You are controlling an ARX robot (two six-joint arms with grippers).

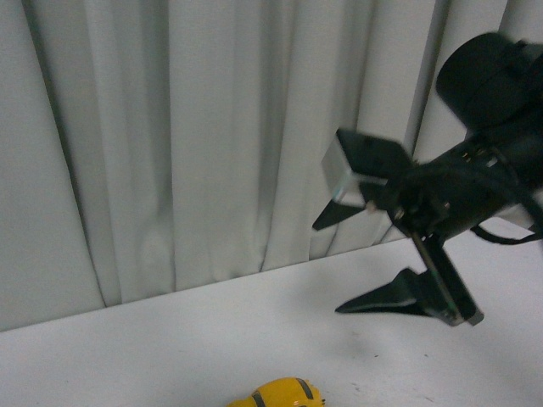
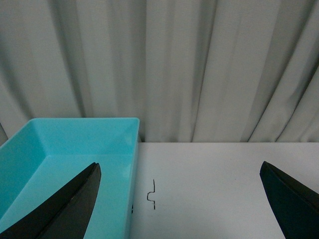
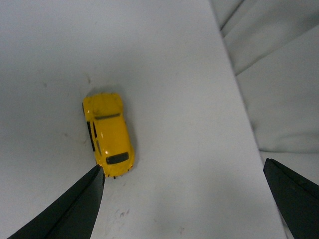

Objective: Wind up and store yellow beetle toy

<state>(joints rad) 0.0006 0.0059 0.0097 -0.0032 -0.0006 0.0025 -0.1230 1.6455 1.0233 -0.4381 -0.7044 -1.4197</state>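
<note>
The yellow beetle toy [image 3: 108, 133] rests on its wheels on the white table, glossy with dark windows. In the front view only its roof [image 1: 278, 394] shows at the bottom edge. My right gripper [image 3: 184, 199] hangs open above the table, the toy lying just off the tip of one finger [image 3: 75, 209], nothing between the fingers. In the front view that gripper [image 1: 373, 263] is raised at the right, clear of the toy. My left gripper [image 2: 182, 199] is open and empty, above the table beside a turquoise bin [image 2: 60, 144].
The turquoise bin is an open rectangular tub at the table's back edge, with one left finger [image 2: 70, 204] over its near part. A small black squiggle mark [image 2: 152, 194] lies on the table beside it. Grey curtain [image 1: 212, 127] closes off the back.
</note>
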